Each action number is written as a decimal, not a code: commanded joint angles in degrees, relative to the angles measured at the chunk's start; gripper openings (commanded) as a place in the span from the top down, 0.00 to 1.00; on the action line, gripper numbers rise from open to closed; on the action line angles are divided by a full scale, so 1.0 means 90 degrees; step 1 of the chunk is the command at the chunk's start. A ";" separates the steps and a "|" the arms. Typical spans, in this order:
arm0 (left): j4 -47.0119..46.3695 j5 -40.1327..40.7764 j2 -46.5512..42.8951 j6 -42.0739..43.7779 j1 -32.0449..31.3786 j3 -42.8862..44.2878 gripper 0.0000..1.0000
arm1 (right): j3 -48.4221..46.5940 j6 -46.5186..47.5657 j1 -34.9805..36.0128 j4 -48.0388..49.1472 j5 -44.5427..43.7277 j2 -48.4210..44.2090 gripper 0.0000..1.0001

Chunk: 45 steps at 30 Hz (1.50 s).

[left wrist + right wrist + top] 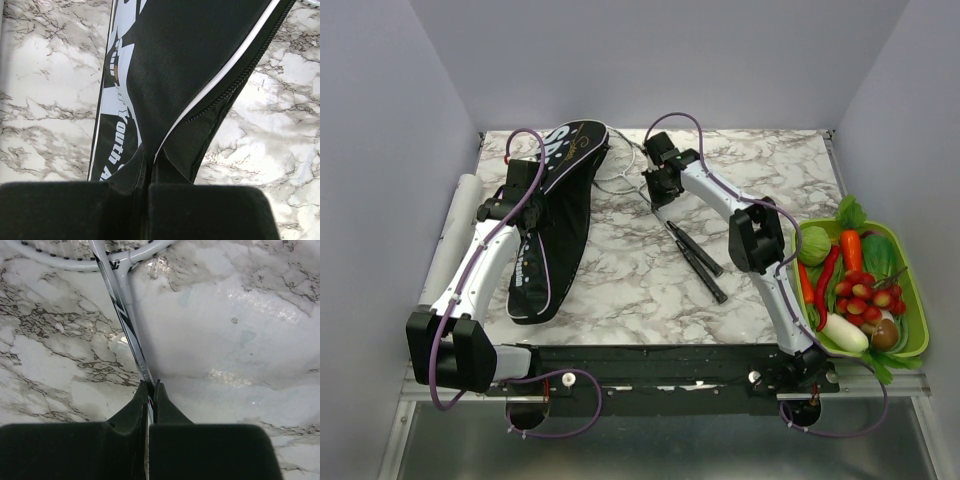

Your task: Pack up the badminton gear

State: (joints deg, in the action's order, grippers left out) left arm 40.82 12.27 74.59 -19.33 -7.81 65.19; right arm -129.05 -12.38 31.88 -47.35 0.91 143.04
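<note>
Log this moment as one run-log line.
left gripper: shut on bag edge | right gripper: shut on racket shaft | racket handles: lying on table

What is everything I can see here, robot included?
racket bag: one, black with white lettering, left part of the table.
rackets: two, pale hoops and black handles, middle of the table, hoops toward the bag.
basket: one, green, right edge of the table.
vegetables: several, red, orange, green and white, in the basket.
roll: one, white, along the table's left edge.
table: one, white and grey marble pattern.
left claw: one, black, shut on the bag's fabric.
right claw: one, black, shut on a racket shaft.
</note>
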 commanded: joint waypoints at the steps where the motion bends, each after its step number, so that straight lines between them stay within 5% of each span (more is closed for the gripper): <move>1: -0.0365 -0.0045 -0.0065 -0.0010 0.0067 0.0003 1.00 | 0.0130 0.0008 -0.0027 -0.0618 -0.0403 0.0181 0.99; 20: -0.0346 -0.0016 -0.0270 -0.0059 0.0087 0.0130 1.00 | 0.1134 0.0038 0.0032 -0.0842 -0.0511 -0.1498 0.99; 38: -0.0385 -0.0104 -0.0172 -0.0186 0.0087 0.0208 1.00 | 0.6806 -0.1025 0.0920 0.0476 0.0104 -0.5228 0.99; 45: -0.0287 -0.0133 -0.0280 -0.0215 0.0087 0.0169 1.00 | 0.7912 -0.1514 0.1418 0.0993 0.0621 -0.5679 0.99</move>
State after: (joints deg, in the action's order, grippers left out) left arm 39.97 11.79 74.28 -20.16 -7.46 65.12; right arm -62.00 -22.13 42.78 -43.16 2.28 93.10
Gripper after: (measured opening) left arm 0.034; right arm 0.024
